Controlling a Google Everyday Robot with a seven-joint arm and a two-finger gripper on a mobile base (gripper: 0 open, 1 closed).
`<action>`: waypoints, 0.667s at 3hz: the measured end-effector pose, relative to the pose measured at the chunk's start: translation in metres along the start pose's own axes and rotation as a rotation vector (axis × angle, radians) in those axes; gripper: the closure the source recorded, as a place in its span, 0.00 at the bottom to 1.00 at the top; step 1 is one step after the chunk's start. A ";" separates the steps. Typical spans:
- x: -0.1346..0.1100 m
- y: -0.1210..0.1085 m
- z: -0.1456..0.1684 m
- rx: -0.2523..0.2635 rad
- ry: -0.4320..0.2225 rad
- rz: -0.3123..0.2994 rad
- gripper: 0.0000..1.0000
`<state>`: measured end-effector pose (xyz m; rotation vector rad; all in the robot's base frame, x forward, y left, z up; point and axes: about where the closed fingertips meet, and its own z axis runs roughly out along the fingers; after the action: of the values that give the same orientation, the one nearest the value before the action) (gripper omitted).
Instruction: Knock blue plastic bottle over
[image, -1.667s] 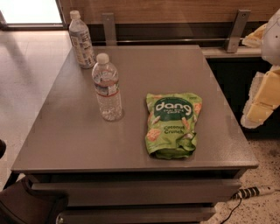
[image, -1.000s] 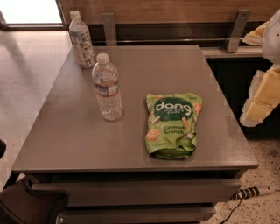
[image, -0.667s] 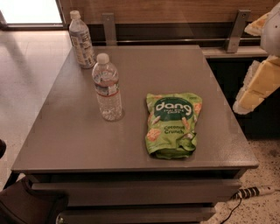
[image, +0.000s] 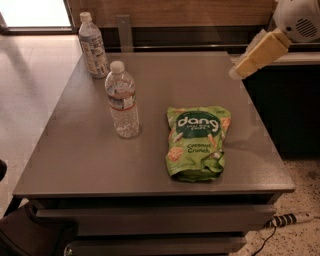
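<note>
The blue plastic bottle (image: 93, 46) stands upright at the far left corner of the grey table (image: 100, 160); it has a white cap, a greyish-blue body and a tall pale label. My gripper (image: 239, 73) hangs above the table's far right edge, its cream fingers pointing down and to the left. It is far to the right of the blue bottle and touches nothing.
A clear ribbed water bottle (image: 122, 100) with a red-and-white band stands left of centre. A green Dang snack bag (image: 197, 141) lies flat at the right front. A power strip (image: 292, 218) lies on the floor at the lower right.
My arm has swung up and leftward from beside the table's right edge to above its far right corner. The bottles and the bag have not moved.
</note>
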<state>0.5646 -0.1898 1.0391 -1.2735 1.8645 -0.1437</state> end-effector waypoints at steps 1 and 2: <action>-0.019 -0.026 0.015 0.080 -0.114 0.039 0.00; -0.051 -0.042 0.042 0.080 -0.263 0.064 0.00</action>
<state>0.6298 -0.1538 1.0642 -1.1186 1.6545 -0.0150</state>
